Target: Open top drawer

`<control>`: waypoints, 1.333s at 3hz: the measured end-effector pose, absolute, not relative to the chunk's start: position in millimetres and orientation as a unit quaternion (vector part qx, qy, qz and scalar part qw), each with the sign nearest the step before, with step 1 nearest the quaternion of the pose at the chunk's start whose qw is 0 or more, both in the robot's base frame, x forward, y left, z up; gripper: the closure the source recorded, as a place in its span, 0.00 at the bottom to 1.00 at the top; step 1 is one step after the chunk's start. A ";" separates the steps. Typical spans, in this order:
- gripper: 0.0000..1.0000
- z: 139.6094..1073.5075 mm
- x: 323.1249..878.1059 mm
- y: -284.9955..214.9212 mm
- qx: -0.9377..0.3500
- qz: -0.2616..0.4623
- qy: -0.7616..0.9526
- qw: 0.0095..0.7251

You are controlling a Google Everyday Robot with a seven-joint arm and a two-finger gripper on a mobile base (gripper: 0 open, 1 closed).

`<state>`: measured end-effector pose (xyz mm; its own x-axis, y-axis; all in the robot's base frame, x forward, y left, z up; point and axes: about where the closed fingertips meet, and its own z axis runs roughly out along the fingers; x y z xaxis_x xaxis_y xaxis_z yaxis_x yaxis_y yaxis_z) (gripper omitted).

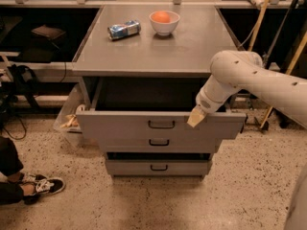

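The top drawer (pixel 120 126) sits pulled well out of the grey cabinet (pixel 153 56), its wide flat front standing forward of the two shorter drawers below, with a dark open cavity showing behind it. The gripper (pixel 196 117) is right at the upper edge of that front, off to the right of the small black handle (pixel 161 124), its tan tip against the lip, and whether it is open or closed cannot be told from here. The white arm (pixel 249 78) reaches in from the right, its bulky joint hanging by the cabinet's right front corner and covering part of the drawer's right end. Underneath, the middle drawer (pixel 124 145) sits further in, and the bottom drawer (pixel 124 167) has a dark gap above it, each with a like handle at centre. Up on the cabinet top a blue-and-silver can (pixel 124 29) lies on its side, and near it to the right a white bowl (pixel 164 28) holds something orange (pixel 162 17). Down on the speckled floor (pixel 72 210) at the left, a black sneaker (pixel 43 185) with a white sole pokes in below a dark trouser leg, well apart from the drawers. A clear plastic bin (pixel 67 123) sits against the cabinet's left side, just beside the drawer's left end, and wooden poles (pixel 256 18) lean at the far right behind the arm
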<state>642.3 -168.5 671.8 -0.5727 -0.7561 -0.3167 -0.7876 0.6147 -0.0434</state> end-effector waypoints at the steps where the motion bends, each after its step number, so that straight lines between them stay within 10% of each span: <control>1: 1.00 673.3 631.2 -173.8 -0.427 0.053 0.890 0.149; 4: 1.00 672.2 623.1 -177.9 -0.425 0.057 0.892 0.144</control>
